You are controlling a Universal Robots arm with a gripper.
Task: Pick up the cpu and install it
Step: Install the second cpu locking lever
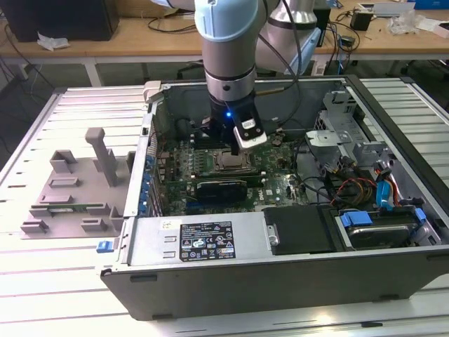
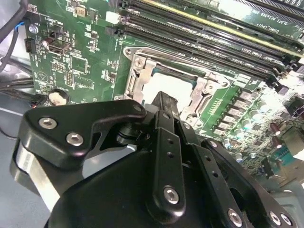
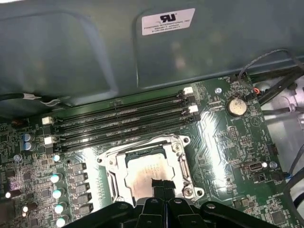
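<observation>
The cpu [image 3: 145, 172] is a silver-grey square lying flat inside the metal socket frame [image 3: 183, 164] on the green motherboard, whose load plate is open. It also shows in the second wrist view as cpu [image 2: 166, 85]. My gripper [image 3: 161, 183] hangs directly over the cpu's near edge, its dark fingertips [image 2: 164, 100] pressed together with nothing visible between them. In the exterior view the gripper [image 1: 237, 150] reaches down into the open computer case just above the socket [image 1: 231, 163]. Whether the tips touch the chip I cannot tell.
Memory slots [image 3: 123, 123] run beside the socket. A black expansion card [image 1: 221, 188] lies in front of it, with a power supply [image 1: 203, 242] nearer still. Loose cables [image 1: 351, 186] and a drive bay fill the case's right. A grey fixture [image 1: 70, 189] stands outside on the left.
</observation>
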